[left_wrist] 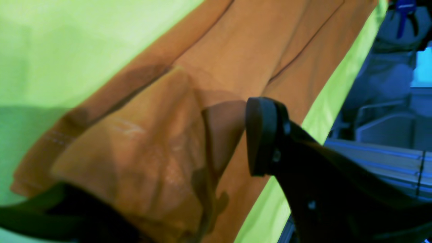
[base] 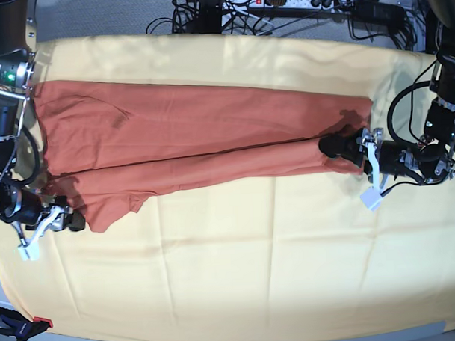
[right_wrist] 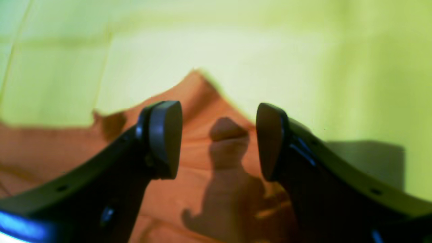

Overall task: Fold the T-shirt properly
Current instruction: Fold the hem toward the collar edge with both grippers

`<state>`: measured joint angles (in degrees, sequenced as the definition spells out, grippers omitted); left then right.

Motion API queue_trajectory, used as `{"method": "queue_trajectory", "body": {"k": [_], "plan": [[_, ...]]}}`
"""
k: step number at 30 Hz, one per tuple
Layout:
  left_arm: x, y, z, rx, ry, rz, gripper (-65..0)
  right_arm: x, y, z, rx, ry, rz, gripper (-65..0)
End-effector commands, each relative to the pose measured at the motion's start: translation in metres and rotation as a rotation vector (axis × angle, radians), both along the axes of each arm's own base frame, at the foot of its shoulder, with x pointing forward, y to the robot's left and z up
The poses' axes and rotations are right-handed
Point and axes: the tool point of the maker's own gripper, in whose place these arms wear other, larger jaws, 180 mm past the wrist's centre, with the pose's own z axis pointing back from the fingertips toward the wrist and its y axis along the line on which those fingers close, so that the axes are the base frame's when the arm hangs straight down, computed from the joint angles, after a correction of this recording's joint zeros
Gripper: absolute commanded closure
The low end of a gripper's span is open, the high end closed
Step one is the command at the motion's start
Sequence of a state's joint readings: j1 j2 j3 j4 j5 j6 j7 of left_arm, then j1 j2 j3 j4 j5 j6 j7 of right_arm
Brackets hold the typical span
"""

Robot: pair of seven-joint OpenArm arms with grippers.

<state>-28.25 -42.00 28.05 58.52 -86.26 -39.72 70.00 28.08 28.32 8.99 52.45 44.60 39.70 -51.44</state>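
The rust-orange T-shirt (base: 196,134) lies folded into a long band across the pale-yellow cloth (base: 238,267). At its right end my left gripper (base: 337,146) stands open, and in the left wrist view a rumpled hump of the T-shirt (left_wrist: 145,141) sits between the wide-apart fingers (left_wrist: 263,135). My right gripper (base: 68,221) is at the shirt's lower left corner. It is open too, both pads (right_wrist: 165,138) standing apart over a pointed corner of the T-shirt (right_wrist: 199,101), with nothing pinched between them.
The yellow cloth (right_wrist: 303,50) covers the whole table. Cables and a power strip (base: 296,3) run along the back edge. A red-handled clamp (base: 22,327) grips the front left corner. Both arm bases stand at the table's left and right ends.
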Motion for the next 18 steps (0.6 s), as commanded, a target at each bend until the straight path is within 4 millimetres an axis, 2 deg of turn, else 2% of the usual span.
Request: {"method": "queue_trajectory", "body": {"k": [1,5,8,13,18], "plan": [[-0.005,0.007,-0.003,0.041,0.008,-0.028,-31.2,0.015,-0.005,0.024,-0.01,-0.078,-0.009,-37.4],[-0.01,0.006,-0.008,0.039,0.024,-0.029,-31.2,0.021,0.006,0.014,-0.061,-0.09,0.002,-37.4],[-0.011,0.006,-0.008,0.039,0.026,-0.029,-31.2,0.025,0.005,0.005,-0.119,-0.083,-0.031,-37.4],[-0.011,0.005,-0.008,0.037,0.025,-0.03,-31.2,0.028,0.019,0.001,-0.1,-0.081,-0.027,-37.4],[-0.011,0.003,-0.009,0.034,0.025,-0.032,-31.2,0.027,0.019,-0.004,-0.102,-0.087,-0.047,-37.4]]}}
